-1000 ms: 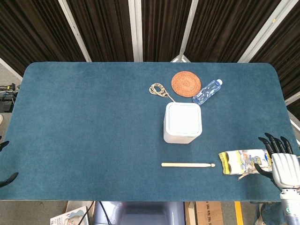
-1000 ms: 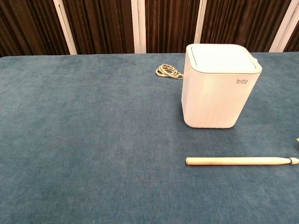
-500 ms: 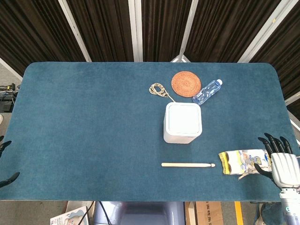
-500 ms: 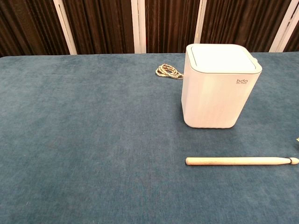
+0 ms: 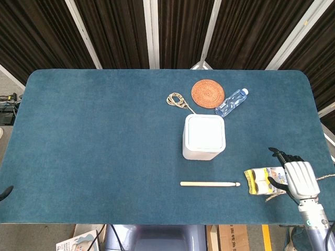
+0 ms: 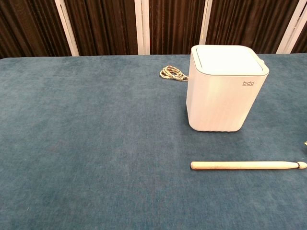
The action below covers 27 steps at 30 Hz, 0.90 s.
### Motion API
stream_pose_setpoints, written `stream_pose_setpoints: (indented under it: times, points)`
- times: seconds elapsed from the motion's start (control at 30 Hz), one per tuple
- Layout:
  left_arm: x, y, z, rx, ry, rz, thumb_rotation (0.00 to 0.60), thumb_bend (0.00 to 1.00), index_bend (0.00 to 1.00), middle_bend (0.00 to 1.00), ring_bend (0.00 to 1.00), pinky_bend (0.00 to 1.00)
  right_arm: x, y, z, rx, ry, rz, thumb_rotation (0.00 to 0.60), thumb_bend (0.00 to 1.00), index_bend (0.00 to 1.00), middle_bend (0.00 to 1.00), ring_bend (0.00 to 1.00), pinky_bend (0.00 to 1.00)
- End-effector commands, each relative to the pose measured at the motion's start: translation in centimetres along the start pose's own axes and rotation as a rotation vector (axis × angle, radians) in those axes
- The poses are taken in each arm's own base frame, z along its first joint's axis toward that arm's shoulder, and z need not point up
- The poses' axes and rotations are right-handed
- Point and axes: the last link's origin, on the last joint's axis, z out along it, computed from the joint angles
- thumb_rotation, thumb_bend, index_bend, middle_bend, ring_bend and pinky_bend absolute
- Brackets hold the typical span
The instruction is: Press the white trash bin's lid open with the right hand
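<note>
A wide counter (image 5: 104, 146) covered in dark blue cloth fills the scene, with dark curtains behind its far edge. Right of centre stands the white trash bin (image 5: 204, 137), upright, its flat lid (image 5: 204, 131) closed and untouched. Near the counter's near right corner, the robot's right hand (image 5: 293, 178) hovers over a yellow and white snack packet (image 5: 264, 180), well apart from the bin; its dark fingers (image 5: 280, 155) point toward the far left and look somewhat curled, though whether they touch or hold the packet cannot be told. Only a dark tip of the left hand (image 5: 6, 191) shows at the near left edge, its state unreadable. Far of the bin lie a small clear water bottle (image 5: 231, 102) on its side, a round woven coaster (image 5: 208, 92) and a coil of cord (image 5: 178, 100). A wooden drumstick (image 5: 209, 184) lies near of the bin. The likely risks: the hand may drag the packet along as it travels, sweep the drumstick, or press the lid off-centre and tip or slide the light bin into the bottle.
</note>
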Motion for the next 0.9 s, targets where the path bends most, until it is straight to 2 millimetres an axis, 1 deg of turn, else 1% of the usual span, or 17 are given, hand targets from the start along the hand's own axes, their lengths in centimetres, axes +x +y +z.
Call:
stream_pose_setpoints:
  times: [0.03, 0.07, 0.17, 0.23, 0.3, 0.37, 0.5, 0.63, 0.9]
  points:
    - [-0.3, 0.0, 0.3, 0.000, -0.014, -0.001, 0.600, 0.16, 0.16, 0.04, 0.00, 0.00, 1.0, -1.5, 1.6, 0.052, -0.005, -0.010, 0.600, 0.28, 0.21, 0.54, 0.60, 0.57]
    - [-0.5, 0.0, 0.3, -0.005, -0.026, -0.007, 0.600, 0.16, 0.16, 0.04, 0.00, 0.00, 1.2, -1.9, 2.0, 0.064, -0.013, -0.021, 0.600, 0.31, 0.21, 0.56, 0.62, 0.59]
    - [-0.7, 0.1, 0.5, -0.019, -0.048, -0.012, 0.600, 0.16, 0.16, 0.04, 0.00, 0.00, 1.9, -3.3, 3.1, 0.095, -0.037, -0.060, 0.600, 0.44, 0.21, 0.66, 0.71, 0.65]
    - [-0.7, 0.2, 0.6, -0.022, -0.052, -0.009, 0.600, 0.16, 0.16, 0.04, 0.00, 0.00, 2.2, -4.0, 3.6, 0.106, -0.048, -0.070, 0.600, 0.58, 0.21, 0.73, 0.77, 0.72]
    - [-0.7, 0.2, 0.5, -0.021, -0.053, -0.008, 0.600, 0.16, 0.16, 0.04, 0.00, 0.00, 2.5, -4.7, 3.9, 0.116, -0.053, -0.081, 0.600, 0.69, 0.21, 0.78, 0.80, 0.74]
    - [-0.7, 0.2, 0.5, -0.018, -0.050, -0.006, 0.600, 0.16, 0.16, 0.04, 0.00, 0.00, 2.8, -5.5, 4.2, 0.130, -0.059, -0.090, 0.600, 0.76, 0.21, 0.82, 0.82, 0.74]
    - [-0.7, 0.2, 0.5, -0.009, -0.045, 0.001, 0.600, 0.16, 0.16, 0.04, 0.00, 0.00, 3.0, -6.9, 4.8, 0.160, -0.086, -0.110, 0.600, 0.83, 0.21, 0.82, 0.83, 0.74]
    - [-0.6, 0.2, 0.5, -0.009, -0.042, -0.001, 0.600, 0.16, 0.16, 0.04, 0.00, 0.00, 3.2, -8.2, 5.5, 0.178, -0.119, -0.125, 0.600, 0.84, 0.21, 0.82, 0.83, 0.74]
    - [-0.7, 0.1, 0.6, -0.006, -0.041, 0.003, 0.600, 0.16, 0.16, 0.04, 0.00, 0.00, 3.5, -10.6, 6.2, 0.217, -0.171, -0.126, 0.600, 0.85, 0.20, 0.82, 0.83, 0.74]
